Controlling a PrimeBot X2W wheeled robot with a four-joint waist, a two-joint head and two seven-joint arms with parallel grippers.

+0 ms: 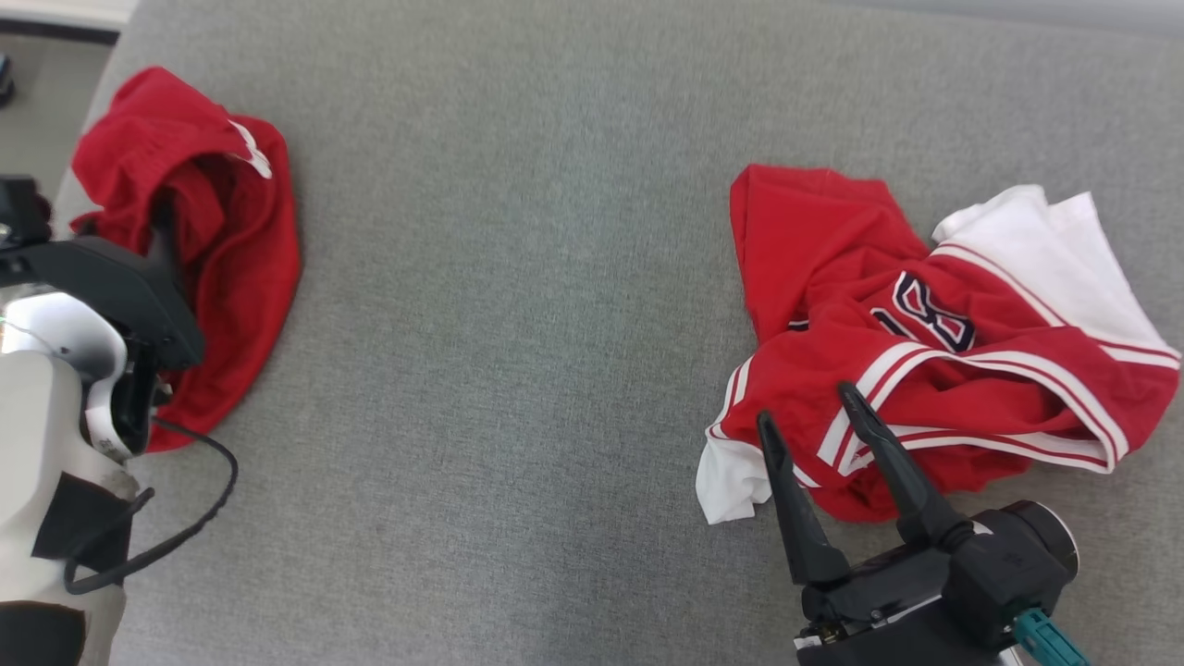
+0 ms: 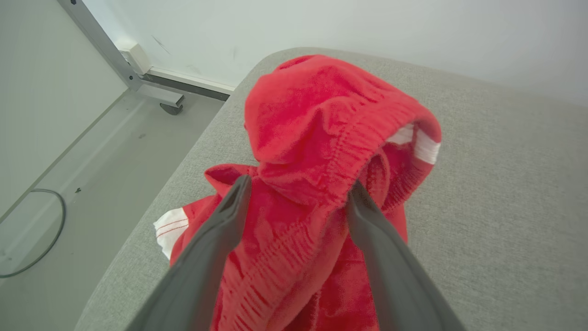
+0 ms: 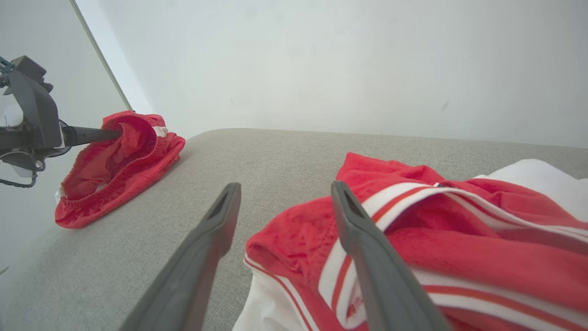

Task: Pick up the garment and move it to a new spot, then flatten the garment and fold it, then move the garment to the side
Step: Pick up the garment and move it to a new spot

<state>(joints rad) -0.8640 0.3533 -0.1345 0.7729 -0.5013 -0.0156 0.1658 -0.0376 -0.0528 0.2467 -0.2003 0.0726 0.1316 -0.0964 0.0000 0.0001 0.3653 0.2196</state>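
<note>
Red shorts (image 1: 242, 242) with an elastic waistband lie bunched at the far left of the grey cushion (image 1: 518, 351). My left gripper (image 1: 169, 231) reaches into them. In the left wrist view its fingers (image 2: 229, 220) stand wide apart, open, with the shorts (image 2: 312, 128) heaped between and beyond them. A red and white jersey (image 1: 925, 333) lies crumpled at the right. My right gripper (image 1: 807, 407) is open just over its near left hem. In the right wrist view one finger (image 3: 353, 220) is over the jersey (image 3: 436, 220) and the other is over bare cushion.
The cushion's left edge (image 2: 151, 216) drops to a grey floor (image 2: 82, 174) right beside the shorts. A metal frame leg with a caster (image 2: 171, 108) and a floor cable (image 2: 55, 230) lie there. A pale wall (image 3: 321, 69) stands behind. A black cable (image 1: 203, 518) hangs off my left arm.
</note>
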